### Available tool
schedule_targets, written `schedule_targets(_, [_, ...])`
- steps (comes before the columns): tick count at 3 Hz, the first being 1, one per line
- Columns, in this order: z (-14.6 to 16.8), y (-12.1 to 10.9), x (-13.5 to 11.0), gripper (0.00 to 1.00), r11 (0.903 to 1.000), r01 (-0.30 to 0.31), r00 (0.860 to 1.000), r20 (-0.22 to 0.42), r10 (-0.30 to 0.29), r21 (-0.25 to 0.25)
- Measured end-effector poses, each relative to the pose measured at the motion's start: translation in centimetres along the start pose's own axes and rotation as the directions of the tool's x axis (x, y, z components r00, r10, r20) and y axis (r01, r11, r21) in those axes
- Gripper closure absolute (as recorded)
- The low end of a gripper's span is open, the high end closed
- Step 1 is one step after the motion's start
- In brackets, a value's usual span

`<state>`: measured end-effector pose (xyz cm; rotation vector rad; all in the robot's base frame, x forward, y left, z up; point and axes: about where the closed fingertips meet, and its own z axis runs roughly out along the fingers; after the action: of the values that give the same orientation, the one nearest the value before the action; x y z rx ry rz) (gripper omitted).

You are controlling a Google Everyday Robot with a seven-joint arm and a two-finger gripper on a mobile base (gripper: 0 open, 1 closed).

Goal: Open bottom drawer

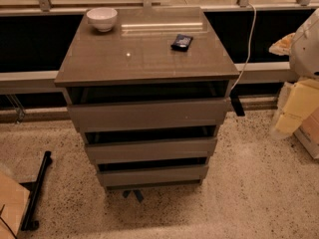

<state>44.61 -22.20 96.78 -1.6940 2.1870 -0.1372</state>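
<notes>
A grey-brown cabinet with three handleless drawers stands in the middle of the camera view. The bottom drawer (154,174) is the lowest and narrowest-looking front, with a dark gap above it; none of its interior shows. The middle drawer front (152,150) and the top drawer front (149,114) sit above it. My arm shows at the right edge as a white rounded part (306,41) with a cream part below. The gripper (285,125) is at its low end, to the right of the cabinet at about middle-drawer height and apart from it.
A white bowl (102,19) and a small dark packet (182,42) lie on the cabinet top (144,59). A white cable (247,49) hangs at the right. A black bar (37,190) lies on the speckled floor at the left. A box corner (309,133) is at the right edge.
</notes>
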Motion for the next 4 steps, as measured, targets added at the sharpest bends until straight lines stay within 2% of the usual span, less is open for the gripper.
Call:
schedule_targets(1, [2.1, 1.3, -0.3, 0.0, 0.9993, -0.038, 0.999, 0.026, 0.038, 0.003])
schedule_targets(2, [6.8, 2.8, -0.6, 0.0, 0.9971, -0.076, 0.993, 0.094, 0.076, 0.001])
schedule_targets(3, [12.4, 4.0, -0.5, 0.0, 0.9945, -0.104, 0.98, 0.171, 0.104, -0.009])
schedule_targets(4, [12.5, 2.6, -0.9, 0.0, 0.992, -0.116, 0.975, 0.197, 0.104, 0.051])
